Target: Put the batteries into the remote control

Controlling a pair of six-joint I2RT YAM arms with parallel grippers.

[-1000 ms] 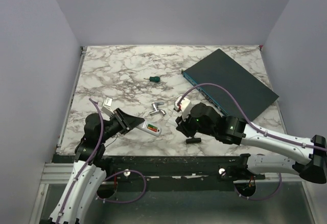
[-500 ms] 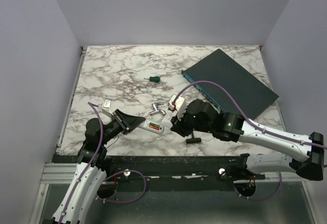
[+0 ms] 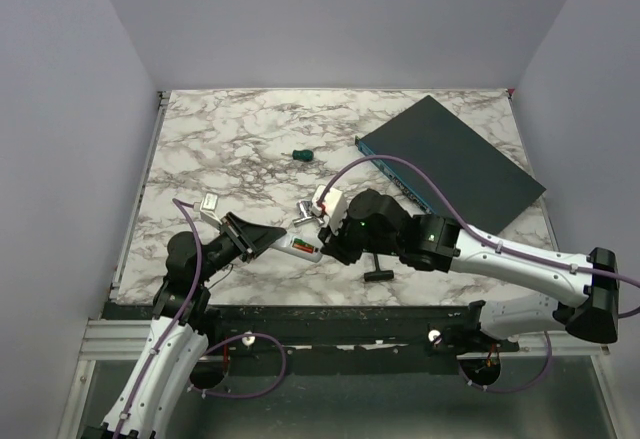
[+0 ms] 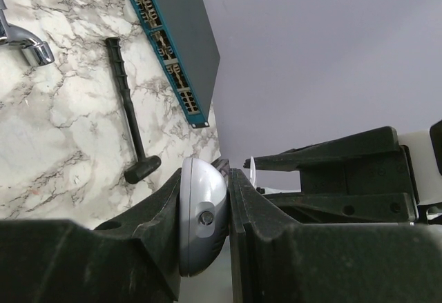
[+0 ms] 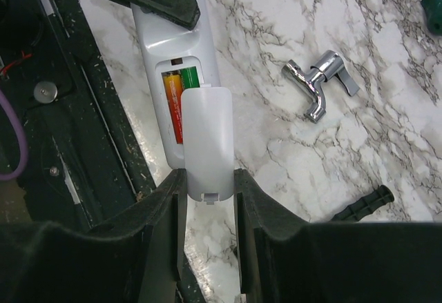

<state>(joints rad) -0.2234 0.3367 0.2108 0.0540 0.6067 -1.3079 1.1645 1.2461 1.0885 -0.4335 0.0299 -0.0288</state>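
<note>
My left gripper (image 3: 262, 241) is shut on one end of the white remote control (image 3: 302, 249), holding it up over the table top. In the right wrist view the remote control (image 5: 166, 47) lies back-side up with its compartment uncovered. The batteries (image 5: 175, 103) sit inside it: an orange-red one, and a green end beside it. My right gripper (image 5: 209, 179) is shut on a white battery cover (image 5: 206, 134), which overlaps the lower part of the compartment. In the left wrist view the remote's rounded end (image 4: 202, 213) is pinched between the jaws.
A silver bent metal piece (image 3: 308, 212) lies just behind the remote. A black-handled tool (image 3: 378, 274) lies under the right arm. A green-handled screwdriver (image 3: 301, 154) sits mid-table and a large dark teal box (image 3: 455, 164) at the back right. The table's near edge runs in front of the remote.
My right arm has moved a little left with the cover, closer to the remote. My left gripper has nudged the remote slightly to the right.
</note>
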